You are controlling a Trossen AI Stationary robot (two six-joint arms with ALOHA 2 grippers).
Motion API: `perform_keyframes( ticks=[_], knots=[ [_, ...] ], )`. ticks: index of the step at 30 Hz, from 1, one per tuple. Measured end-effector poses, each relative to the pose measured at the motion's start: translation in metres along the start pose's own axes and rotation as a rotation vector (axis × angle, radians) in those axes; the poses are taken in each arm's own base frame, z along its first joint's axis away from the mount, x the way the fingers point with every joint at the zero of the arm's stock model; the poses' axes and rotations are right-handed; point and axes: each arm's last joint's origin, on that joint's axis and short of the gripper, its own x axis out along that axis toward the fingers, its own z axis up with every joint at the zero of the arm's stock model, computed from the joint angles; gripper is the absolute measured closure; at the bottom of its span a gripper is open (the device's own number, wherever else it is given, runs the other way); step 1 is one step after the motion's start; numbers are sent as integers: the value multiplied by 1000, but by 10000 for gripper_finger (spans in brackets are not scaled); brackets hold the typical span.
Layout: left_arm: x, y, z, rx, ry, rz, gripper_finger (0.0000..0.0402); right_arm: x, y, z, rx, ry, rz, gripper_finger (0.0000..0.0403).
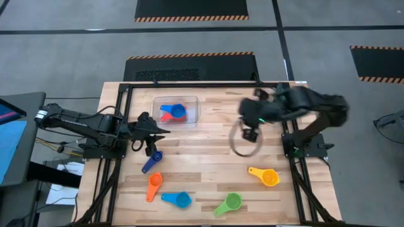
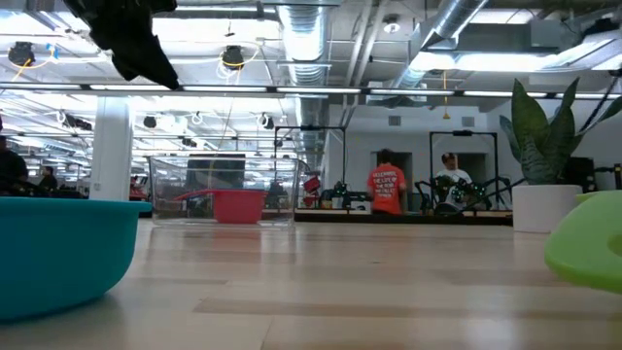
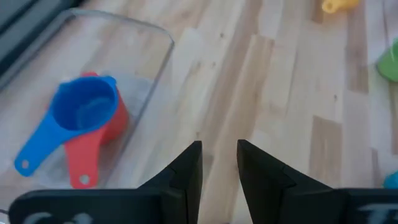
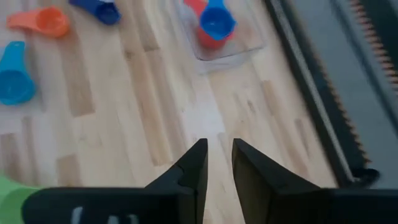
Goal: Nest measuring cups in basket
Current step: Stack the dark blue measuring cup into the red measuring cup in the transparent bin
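The left pincer, narrow and holding nothing, is hovering beside the basket, which is holding nested blue and red cups.

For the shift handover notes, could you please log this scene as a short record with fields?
basket: clear tray at table's far side
in basket: blue cup nested on red cup
loose on table: dark blue cup, orange cup, light blue cup, green cup, yellow cup
left hand: near basket, empty
right hand: over bare wood, empty
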Motion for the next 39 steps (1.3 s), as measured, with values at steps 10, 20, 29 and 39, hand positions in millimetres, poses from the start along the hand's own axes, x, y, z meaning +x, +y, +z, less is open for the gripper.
perform_keyframes(
  ticks=[10,20,29,39],
  knots=[
    [1,14,26,-135,-194,82,315,65,10,-120,283,-365,178,312],
    [34,40,38,25,-55,158,318,120,28,-165,466,-696,403,312],
    [57,73,48,111,218,253,396,123,28,-166,398,-688,367,312],
    [89,120,36,6,403,195,401,126,23,-164,413,-688,334,312]
  ],
)
